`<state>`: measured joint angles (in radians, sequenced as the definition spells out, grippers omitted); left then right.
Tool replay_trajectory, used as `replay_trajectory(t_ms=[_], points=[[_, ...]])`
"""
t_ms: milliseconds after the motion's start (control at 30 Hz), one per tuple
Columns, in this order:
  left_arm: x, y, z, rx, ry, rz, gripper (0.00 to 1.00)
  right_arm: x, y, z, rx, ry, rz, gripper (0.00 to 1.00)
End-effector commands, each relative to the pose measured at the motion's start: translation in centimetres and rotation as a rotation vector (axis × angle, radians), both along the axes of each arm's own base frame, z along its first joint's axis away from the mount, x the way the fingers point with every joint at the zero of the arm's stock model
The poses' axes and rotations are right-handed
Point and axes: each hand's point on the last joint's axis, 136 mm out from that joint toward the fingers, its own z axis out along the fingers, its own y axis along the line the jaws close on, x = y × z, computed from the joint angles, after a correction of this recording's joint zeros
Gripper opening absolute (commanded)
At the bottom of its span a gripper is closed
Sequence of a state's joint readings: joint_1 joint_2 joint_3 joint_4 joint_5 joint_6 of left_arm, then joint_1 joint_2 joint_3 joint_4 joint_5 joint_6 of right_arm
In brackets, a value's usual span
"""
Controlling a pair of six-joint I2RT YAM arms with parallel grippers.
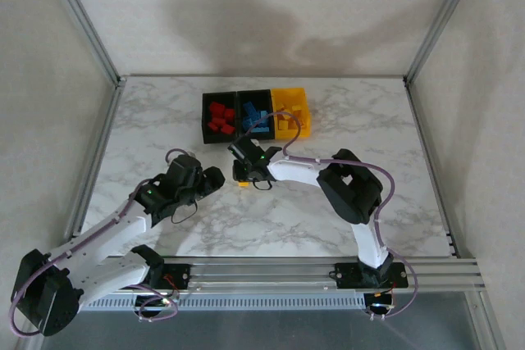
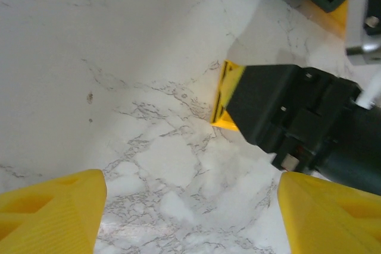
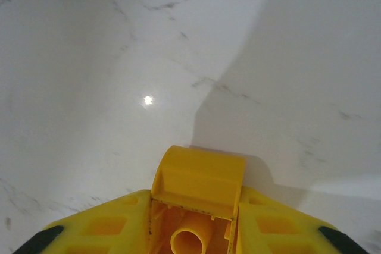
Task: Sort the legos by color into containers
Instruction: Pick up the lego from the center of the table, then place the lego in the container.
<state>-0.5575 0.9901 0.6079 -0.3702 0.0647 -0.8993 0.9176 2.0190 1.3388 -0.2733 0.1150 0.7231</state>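
A white marble table [image 1: 164, 112] carries everything. The right arm [image 1: 349, 190] reaches from its base toward the table's middle, and the left arm [image 1: 107, 239] angles in from the near left corner. The two wrists end close together, just in front of the containers.

The containers [image 1: 205, 112] sit in a row near the far edge. The left black bin holds red legos [image 1: 218, 116], the middle black bin holds blue legos [image 1: 256, 119], and the yellow-orange bin on the right holds yellow legos [image 1: 287, 118].

The right gripper [image 3: 193, 212] points down at the marble, just on the near side of the bins. Its yellow fingers [image 3: 107, 227] are closing on a yellow brick [image 3: 199, 182], whose hollow underside and inner tube face the wrist camera. Whether the brick touches the marble is hard to tell from this angle.

The left gripper [image 2: 190, 206] hovers just left of it, fingers spread well apart with nothing between them but bare marble
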Motion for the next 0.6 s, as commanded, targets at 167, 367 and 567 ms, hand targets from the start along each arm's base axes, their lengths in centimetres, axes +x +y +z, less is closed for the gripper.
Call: replay_trajectory(t_ms=[167,367,567], points=[[1.8,-4.8,1.5,-0.043,-0.033,-0.082,0.75,0.7,-8.1,1.4,-0.066,-0.056,-0.114,0.22],[3.2,-8.6,1.8,-0.053,-0.045,-0.140,0.75,2.5,-12.6,5.8,-0.038,-0.145,-0.194,0.21],[4.4,-10.9,2.0,-0.064,-0.049,-0.172,0.74,9.1,-16.2,10.4,-0.025,-0.242,-0.283,0.21]])
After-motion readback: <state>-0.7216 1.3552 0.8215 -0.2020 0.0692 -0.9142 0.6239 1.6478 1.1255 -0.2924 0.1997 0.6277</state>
